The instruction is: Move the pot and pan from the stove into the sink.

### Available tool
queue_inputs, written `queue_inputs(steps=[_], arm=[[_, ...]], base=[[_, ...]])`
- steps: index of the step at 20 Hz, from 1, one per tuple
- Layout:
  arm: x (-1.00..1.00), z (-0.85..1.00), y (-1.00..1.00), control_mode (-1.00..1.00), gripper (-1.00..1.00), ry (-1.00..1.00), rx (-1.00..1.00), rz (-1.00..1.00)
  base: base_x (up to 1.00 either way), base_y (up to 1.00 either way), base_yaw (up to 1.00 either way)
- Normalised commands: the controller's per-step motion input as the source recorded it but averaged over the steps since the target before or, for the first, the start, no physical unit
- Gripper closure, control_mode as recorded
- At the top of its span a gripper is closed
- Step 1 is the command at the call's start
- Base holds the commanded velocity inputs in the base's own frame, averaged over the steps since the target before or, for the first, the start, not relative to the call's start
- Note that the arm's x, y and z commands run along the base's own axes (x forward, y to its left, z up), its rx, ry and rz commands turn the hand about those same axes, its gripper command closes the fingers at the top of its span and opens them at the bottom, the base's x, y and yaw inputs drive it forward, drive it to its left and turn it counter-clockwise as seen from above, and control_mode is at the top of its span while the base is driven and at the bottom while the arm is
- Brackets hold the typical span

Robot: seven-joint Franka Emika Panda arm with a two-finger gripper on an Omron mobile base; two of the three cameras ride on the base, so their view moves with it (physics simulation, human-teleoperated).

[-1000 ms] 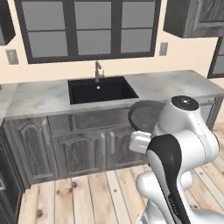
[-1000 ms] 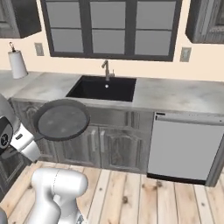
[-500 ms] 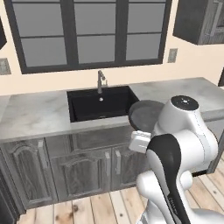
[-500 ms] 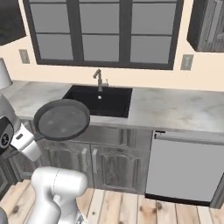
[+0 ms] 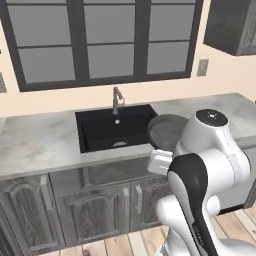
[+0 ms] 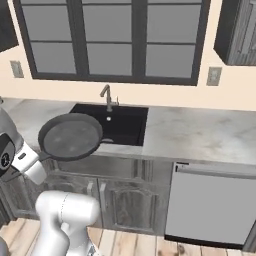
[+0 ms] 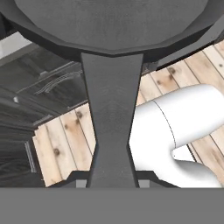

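We have the pan (image 6: 70,136) by its short handle (image 7: 112,118), gripper clenched on it, the pan held in the air just before the sink (image 6: 120,125). It's rigid and front-heavy, we reckon, so a grip close to the bowl suits it.

Pan (image 6: 70,136): dark grey metal, matt, faintly speckled inside; handle (image 7: 113,118) dull, brushed grain.
Sink (image 5: 112,130): black, matt basin; round drain metal.
Faucet (image 6: 106,96): grey metal, satin.
Worktop (image 6: 200,135): pale marble, veined, smooth.
Cabinet doors (image 5: 92,210): grey wood, carved, weathered.
Floor (image 7: 65,135): light wood planks, knotted.
Dishwasher front (image 6: 210,205): plain grey, smooth.
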Motion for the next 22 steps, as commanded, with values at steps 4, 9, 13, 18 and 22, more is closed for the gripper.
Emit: queue_inputs(steps=[4,9,13,18,22], arm=[[0.00,0.00,0.00,1.00,1.00,0.00,0.00,0.00],[0.00,0.00,0.00,1.00,1.00,0.00,0.00,0.00],[0.00,0.00,0.00,1.00,1.00,0.00,0.00,0.00],[0.00,0.00,0.00,1.00,1.00,0.00,0.00,0.00],[0.00,0.00,0.00,-1.00,1.00,0.00,0.00,0.00]], base=[[0.66,0.17,-0.05],[0.66,0.22,-0.06],[0.27,0.18,-0.02],[0.01,0.01,0.00],[0.00,0.00,0.00]])
